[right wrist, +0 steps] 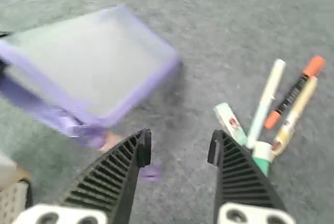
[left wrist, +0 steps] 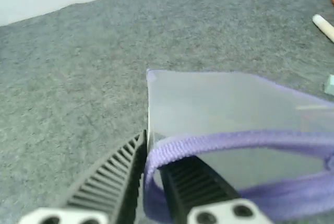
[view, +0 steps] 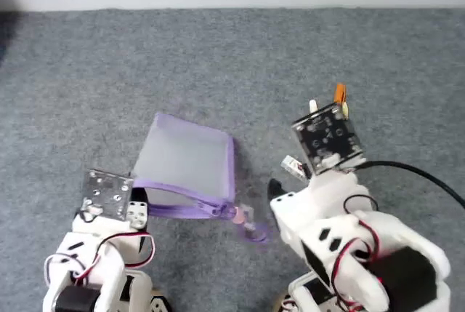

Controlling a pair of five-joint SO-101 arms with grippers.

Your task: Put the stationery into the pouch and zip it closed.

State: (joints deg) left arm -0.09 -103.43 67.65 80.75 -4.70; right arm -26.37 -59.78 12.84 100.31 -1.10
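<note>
**relation of the right gripper to the stationery.** the high view serves as the clock face, with 12 o'clock at the far wall.

- **pouch:** the pouch (view: 185, 163), translucent with purple trim, is held with its near edge up off the grey mat (view: 87, 72) left of centre. its zipper edge runs along the near side from 9 to 4 o'clock, with the zipper pull (view: 243, 217) at the 4 o'clock end.
- **left gripper:** the left gripper (left wrist: 151, 153) is pinched on the 9 o'clock end of that purple edge, one finger on either side of the trim. the mouth appears slightly parted there.
- **right gripper:** the right gripper (right wrist: 177, 148) hangs with its fingers spread and nothing between them. it sits over bare mat between the pouch and the stationery (right wrist: 271, 114).
- **stationery:** this is a loose bundle of a white pen (right wrist: 266, 101), an orange-capped marker (right wrist: 295, 91) and a small labelled block (right wrist: 228, 120), lying touching or just beside one another.
- **directions:** from the right wrist the bundle lies toward 12 o'clock and the pouch toward 9 o'clock. the pens' long axes run roughly along the right arm's line of reach.
- **judgement:** the right arm is much nearer the stationery, and the left arm serves as anchor. closing the spread fingers would cross a barrel, so the pick likely calls for a sideways shift away from the pouch rather than a wrist turn.
</note>
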